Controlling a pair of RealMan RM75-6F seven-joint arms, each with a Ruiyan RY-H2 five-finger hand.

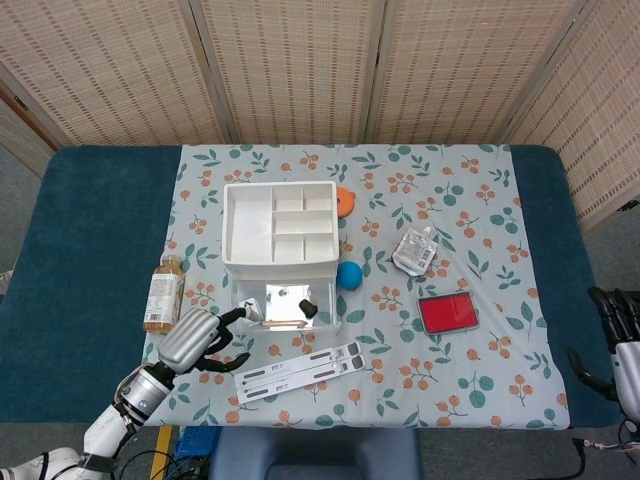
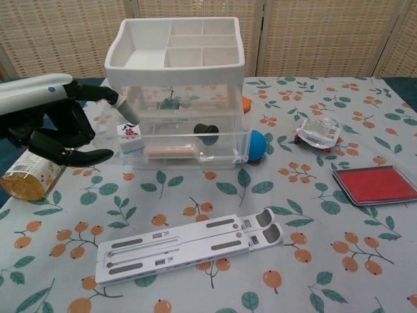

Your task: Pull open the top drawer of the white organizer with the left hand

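Observation:
The white organizer point(image 1: 278, 225) point(image 2: 174, 42) stands mid-table with an open compartment tray on top. A clear drawer point(image 1: 287, 306) point(image 2: 179, 140) sticks out of its front toward me. It holds a black knob-like piece point(image 2: 208, 127), a pinkish stick and a small patterned tile. My left hand point(image 1: 193, 340) point(image 2: 52, 124) is at the drawer's front left corner, one fingertip point(image 2: 125, 112) hooked on the rim and the thumb curled below. My right hand point(image 1: 617, 340) hangs off the table's right edge, holding nothing, fingers apart.
A bottle point(image 1: 165, 292) point(image 2: 29, 176) lies left of the organizer, close to my left hand. A white folding stand point(image 1: 300, 367) point(image 2: 192, 251) lies in front of the drawer. A blue ball point(image 1: 348, 275), a foil pouch point(image 1: 415, 251) and a red pad point(image 1: 447, 313) sit to the right.

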